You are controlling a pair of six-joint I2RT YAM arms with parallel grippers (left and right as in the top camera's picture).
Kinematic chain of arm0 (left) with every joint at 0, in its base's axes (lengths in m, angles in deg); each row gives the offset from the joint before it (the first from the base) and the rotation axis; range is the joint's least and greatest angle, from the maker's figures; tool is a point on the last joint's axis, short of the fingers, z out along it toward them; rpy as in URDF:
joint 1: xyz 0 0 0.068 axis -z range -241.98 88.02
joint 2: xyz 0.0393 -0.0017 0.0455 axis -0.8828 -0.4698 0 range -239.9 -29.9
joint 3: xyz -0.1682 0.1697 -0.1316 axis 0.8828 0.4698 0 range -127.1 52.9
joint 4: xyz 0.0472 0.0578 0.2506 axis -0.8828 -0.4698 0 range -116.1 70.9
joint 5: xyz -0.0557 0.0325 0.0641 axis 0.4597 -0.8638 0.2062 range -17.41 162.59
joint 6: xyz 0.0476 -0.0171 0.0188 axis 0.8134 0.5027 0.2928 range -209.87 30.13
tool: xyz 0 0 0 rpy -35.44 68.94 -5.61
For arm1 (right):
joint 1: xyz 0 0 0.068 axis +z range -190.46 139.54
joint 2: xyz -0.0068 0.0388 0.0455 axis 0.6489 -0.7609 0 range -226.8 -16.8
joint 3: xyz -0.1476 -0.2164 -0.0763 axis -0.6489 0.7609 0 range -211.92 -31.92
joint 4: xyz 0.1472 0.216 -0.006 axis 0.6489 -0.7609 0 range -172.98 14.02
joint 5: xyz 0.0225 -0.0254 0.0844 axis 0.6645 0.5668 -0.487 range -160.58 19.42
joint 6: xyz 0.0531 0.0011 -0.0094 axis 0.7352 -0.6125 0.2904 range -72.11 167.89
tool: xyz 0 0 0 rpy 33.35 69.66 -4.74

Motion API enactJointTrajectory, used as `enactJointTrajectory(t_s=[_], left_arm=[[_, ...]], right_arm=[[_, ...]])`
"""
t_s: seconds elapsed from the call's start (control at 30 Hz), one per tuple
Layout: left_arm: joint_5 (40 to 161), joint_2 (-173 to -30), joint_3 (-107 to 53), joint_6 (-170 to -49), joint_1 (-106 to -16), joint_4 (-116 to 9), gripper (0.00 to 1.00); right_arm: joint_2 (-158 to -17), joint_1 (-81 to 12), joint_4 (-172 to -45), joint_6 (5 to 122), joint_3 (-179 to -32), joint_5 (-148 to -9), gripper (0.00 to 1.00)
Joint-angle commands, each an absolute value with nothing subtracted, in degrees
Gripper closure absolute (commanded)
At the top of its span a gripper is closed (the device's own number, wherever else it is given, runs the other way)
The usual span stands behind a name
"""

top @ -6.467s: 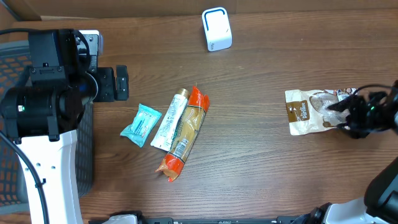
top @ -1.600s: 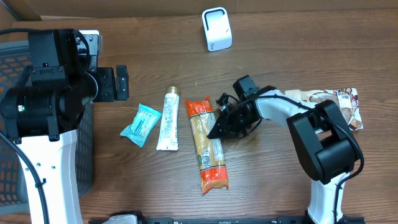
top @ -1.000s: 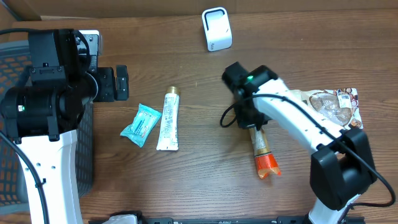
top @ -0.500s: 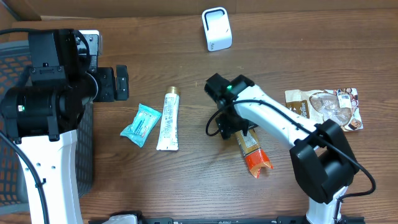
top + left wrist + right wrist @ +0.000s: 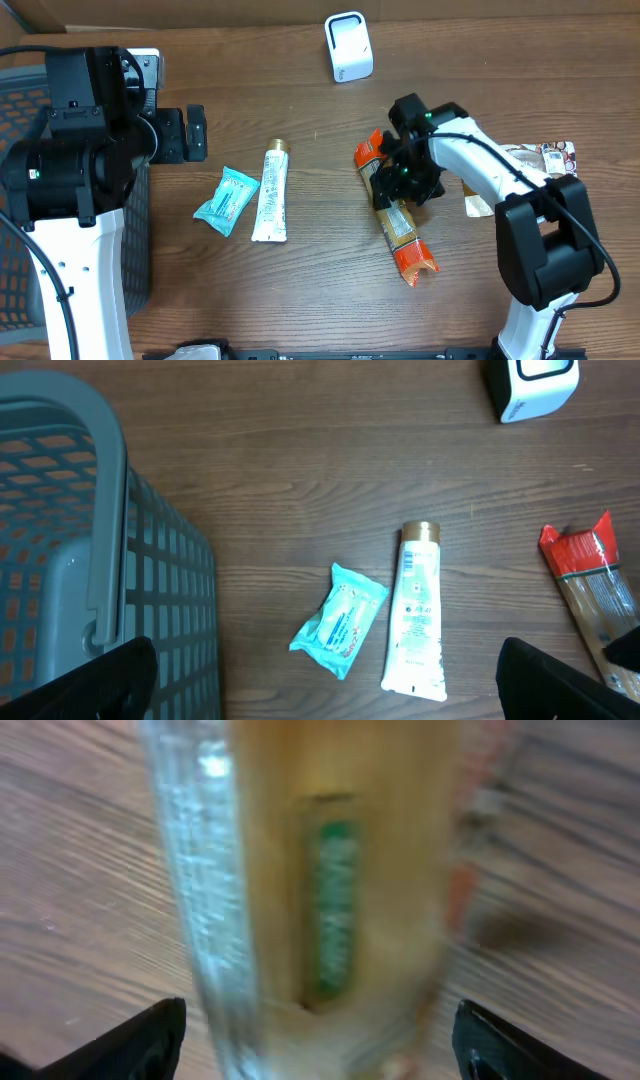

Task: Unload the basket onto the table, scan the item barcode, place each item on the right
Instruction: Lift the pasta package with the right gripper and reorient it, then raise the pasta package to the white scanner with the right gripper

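My right fingers (image 5: 400,178) are hovering over the pack (image 5: 405,235), spread wide. In the wrist view the tips are standing on either side of it with the pack blurred between them. I can't tell if they are touching it. The pack is lying on the desk (image 5: 300,300) at a slant. One orange end is pointing toward me and the other is poking out past my wrist on the far side. The printed label is facing up at my wrist camera, but it's too smeared to read.

Left of that, well apart, the tube (image 5: 270,195) is lying flat with its cap pointing away. The teal wipes (image 5: 227,200) are sitting just beside it on the left.

On the right, the snack bag (image 5: 545,165) is lying partly under my right arm.

Further left, my left fingers (image 5: 195,133) are hanging wide with nothing in them, over the desk near the basket (image 5: 100,560).

Farthest off, the white scanner (image 5: 348,47) is standing at the back edge, well apart from the pack.
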State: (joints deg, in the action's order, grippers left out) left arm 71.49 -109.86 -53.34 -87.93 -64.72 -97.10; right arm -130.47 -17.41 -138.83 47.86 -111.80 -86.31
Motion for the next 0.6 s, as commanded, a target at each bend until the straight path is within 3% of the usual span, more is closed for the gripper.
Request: enactJointTrajectory(t_s=[0.0,0.1,0.17,0.3,0.37,0.5,0.57], left_arm=[[71.1,-110.3,-53.7,-86.9,-65.0,-96.9,0.00],[71.1,-110.3,-53.7,-86.9,-65.0,-96.9,0.01],[71.1,-110.3,-53.7,-86.9,-65.0,-96.9,0.01],[71.1,-110.3,-53.7,-86.9,-65.0,-96.9,0.00],[71.1,-110.3,-53.7,-86.9,-65.0,-96.9,0.00],[71.1,-110.3,-53.7,-86.9,-65.0,-96.9,0.01],[71.1,-110.3,-53.7,-86.9,-65.0,-96.9,0.00]], right_arm=[[-130.7,-16.8,-135.9,45.9,-109.3,-91.2,0.14],[-130.8,-16.8,-133.1,46.2,-107.4,-90.9,0.17],[-130.8,-16.9,-131.2,46.6,-106.0,-90.8,0.24],[-130.8,-17.1,-128.7,48.1,-104.3,-91.0,0.54],[-130.8,-17.1,-128.1,48.1,-103.8,-91.3,0.62],[-130.8,-17.1,-127.2,50.0,-103.6,-91.6,0.89],[-130.8,-17.4,-127.1,50.0,-104.0,-95.6,0.95]])
